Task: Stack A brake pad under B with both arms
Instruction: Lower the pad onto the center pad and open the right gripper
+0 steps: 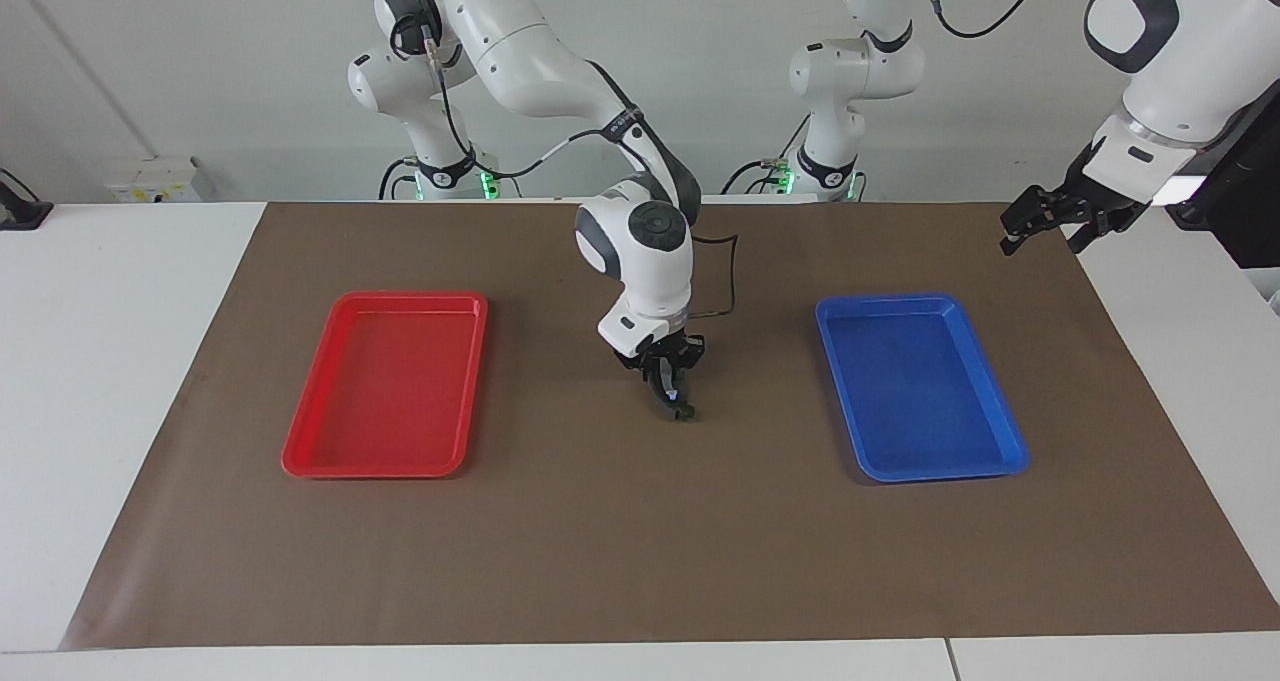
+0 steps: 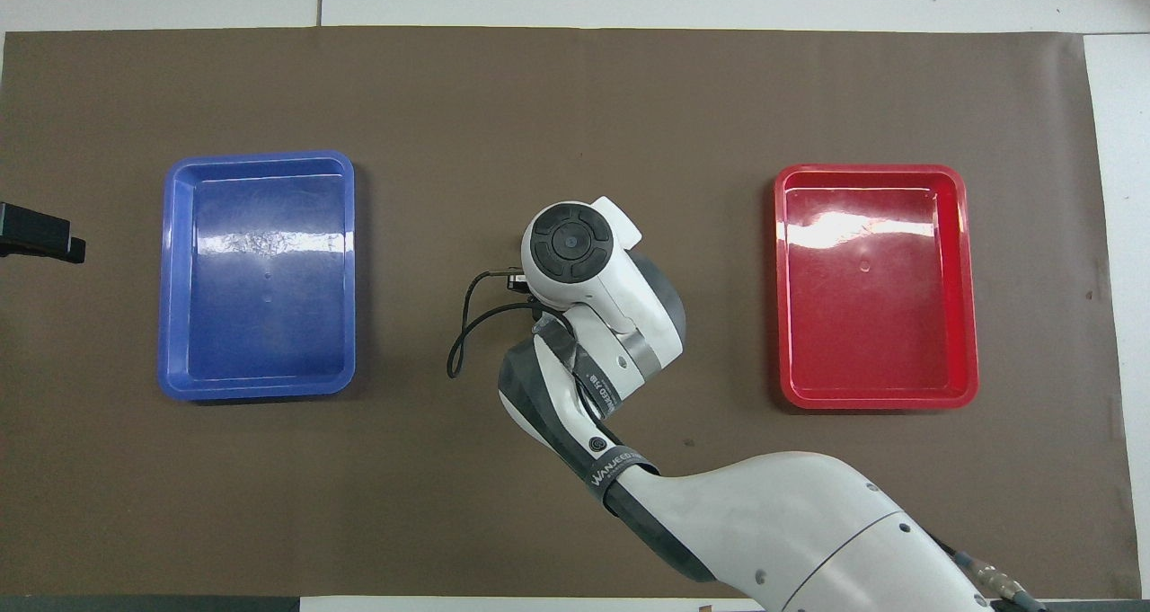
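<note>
Brown mat (image 1: 640,541) covers most of the table, and over its middle the right arm (image 1: 640,241) bends steeply down while the left arm (image 1: 1170,51) waits raised at its own end. Next in size come the red tray (image 1: 300,456) and the blue tray (image 1: 1010,456), both bare, with the work going on between them.

The left gripper (image 1: 1045,233) hangs over the mat's edge, its fingers spread and holding nothing. The right gripper (image 1: 670,391) points down at the mat, its fingertips pinched on a dark curved piece with a pale spot, which we take for B (image 1: 681,408). Its lower end sits at, or just above, the mat. The A brake pad we cannot pick out on its own; it may lie beneath B, hidden from the facing view, and the overhead view is blocked by the wrist.

We judge this to be the set-down. To do it well, we would let B settle fully before easing the fingers apart, then lift straight up — no sideways drag. A curved piece can rock off a flat pad, so a slow release matters.
</note>
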`<state>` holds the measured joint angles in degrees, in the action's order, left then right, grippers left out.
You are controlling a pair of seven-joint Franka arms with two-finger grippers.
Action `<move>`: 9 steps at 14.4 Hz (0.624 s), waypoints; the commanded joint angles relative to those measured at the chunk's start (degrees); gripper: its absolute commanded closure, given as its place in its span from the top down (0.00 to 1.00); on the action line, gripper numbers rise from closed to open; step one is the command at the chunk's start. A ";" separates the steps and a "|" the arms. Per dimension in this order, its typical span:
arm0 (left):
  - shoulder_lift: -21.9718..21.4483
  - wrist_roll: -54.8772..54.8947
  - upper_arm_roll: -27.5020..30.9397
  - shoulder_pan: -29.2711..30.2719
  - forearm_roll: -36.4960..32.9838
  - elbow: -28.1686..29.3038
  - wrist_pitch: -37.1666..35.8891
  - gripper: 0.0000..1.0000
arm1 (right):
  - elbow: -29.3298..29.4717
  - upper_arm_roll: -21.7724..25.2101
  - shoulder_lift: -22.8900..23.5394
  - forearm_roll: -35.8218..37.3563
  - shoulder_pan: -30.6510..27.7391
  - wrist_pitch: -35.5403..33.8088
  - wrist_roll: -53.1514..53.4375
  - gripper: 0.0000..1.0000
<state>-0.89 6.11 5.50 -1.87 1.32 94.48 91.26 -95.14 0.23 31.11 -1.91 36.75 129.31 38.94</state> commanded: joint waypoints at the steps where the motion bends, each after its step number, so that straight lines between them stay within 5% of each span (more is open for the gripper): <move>1: -1.57 0.58 -0.49 -0.33 -1.75 1.41 0.85 1.00 | -3.30 -0.05 -0.97 0.95 -0.01 4.19 1.76 1.00; 5: -2.01 0.22 -0.93 -0.59 -2.28 2.02 1.29 1.00 | -2.42 0.04 -1.32 1.03 -0.01 1.83 1.76 1.00; 9: -1.93 0.48 -1.02 -0.68 -2.19 1.93 1.03 1.00 | -2.86 0.83 -8.68 3.83 -4.29 -3.88 1.14 1.00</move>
<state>-1.13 6.16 4.41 -2.02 0.26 94.49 91.27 -96.31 1.22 28.20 -0.60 36.02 128.59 39.05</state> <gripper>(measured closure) 0.000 0.000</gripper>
